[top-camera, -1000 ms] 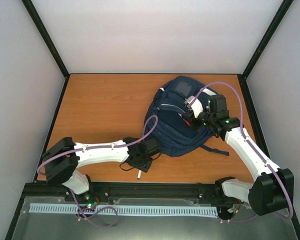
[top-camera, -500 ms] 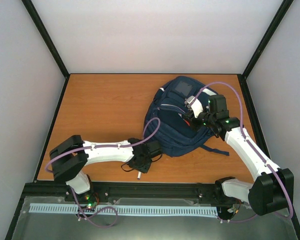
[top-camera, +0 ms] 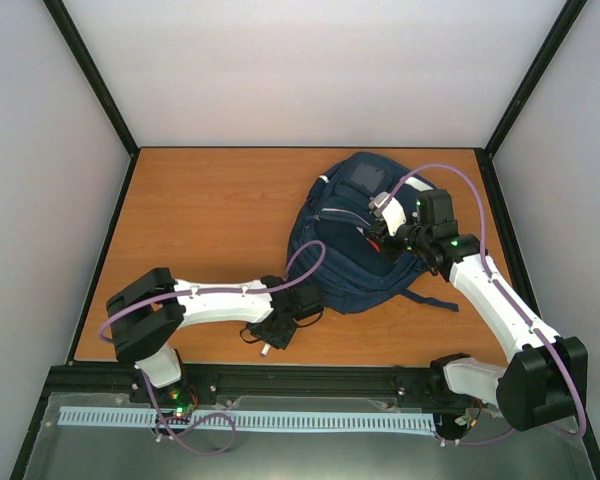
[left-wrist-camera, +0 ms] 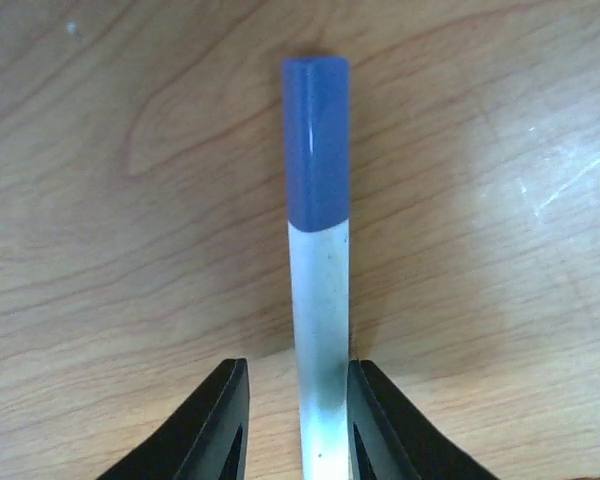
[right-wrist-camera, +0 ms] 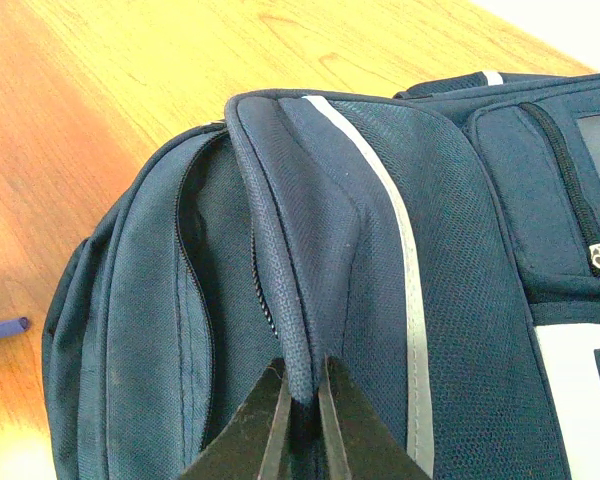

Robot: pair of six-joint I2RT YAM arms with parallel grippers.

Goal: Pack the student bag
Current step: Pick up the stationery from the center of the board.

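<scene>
The student bag (top-camera: pixel 348 268) is a navy backpack with a thin white stripe, lying at the right middle of the table. My right gripper (top-camera: pixel 379 238) is shut on a fold of the bag's fabric (right-wrist-camera: pixel 298 330) beside the open zipper, as the right wrist view (right-wrist-camera: pixel 300 388) shows. A white marker with a blue cap (left-wrist-camera: pixel 318 260) lies on the wood near the front edge (top-camera: pixel 267 346). My left gripper (left-wrist-camera: pixel 298 378) is low over it, open, one jaw on each side. The right jaw touches the marker and a gap shows on the left.
The wooden table (top-camera: pixel 200 220) is walled by white panels and black frame posts. A dark bag strap (top-camera: pixel 435 300) trails on the table right of the bag. The marker's blue cap also shows at the left edge of the right wrist view (right-wrist-camera: pixel 5 328).
The left arm's elbow has swung right and its gripper has turned over the marker, whose end sits slightly further left. The right arm has held still on the bag.
</scene>
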